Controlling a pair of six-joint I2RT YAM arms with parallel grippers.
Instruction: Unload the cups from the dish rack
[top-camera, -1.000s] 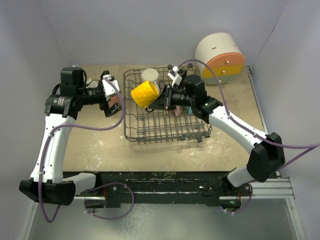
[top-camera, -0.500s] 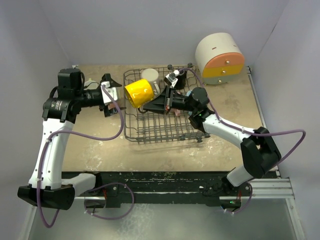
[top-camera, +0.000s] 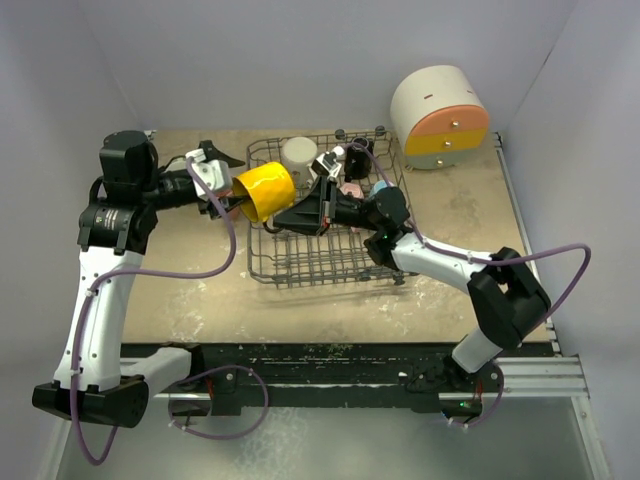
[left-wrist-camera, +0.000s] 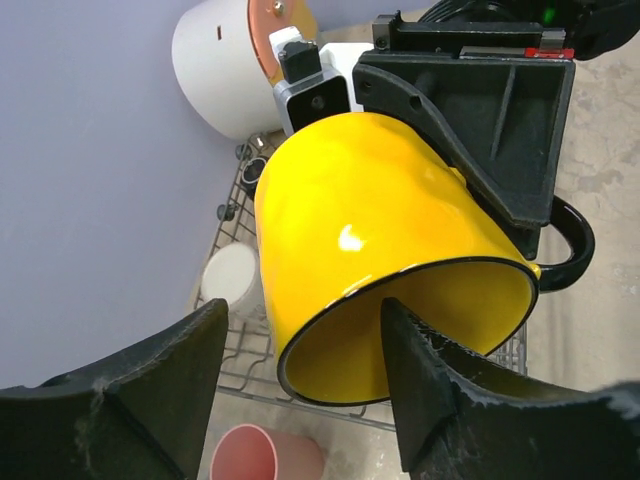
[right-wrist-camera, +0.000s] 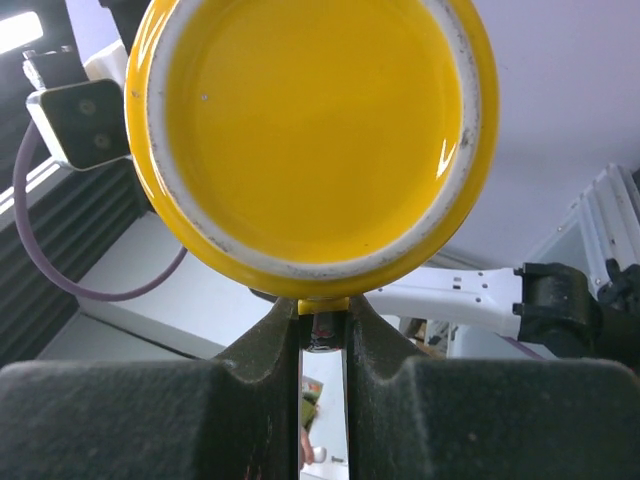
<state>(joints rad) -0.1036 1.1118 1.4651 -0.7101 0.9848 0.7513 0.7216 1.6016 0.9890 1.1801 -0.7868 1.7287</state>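
the right tool is pinched tight on the black handle of the yellow mug, holding it sideways over the left edge of the dish rack. i think that is so the left tool, open by its rim, can take it. other cups sit farther back.

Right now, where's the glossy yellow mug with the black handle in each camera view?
Top external: yellow mug at the dish rack's left rim.
Left wrist: fills the centre, mouth toward the camera.
Right wrist: its base fills the top half.
Shared landmark: the right gripper clamped on its handle.
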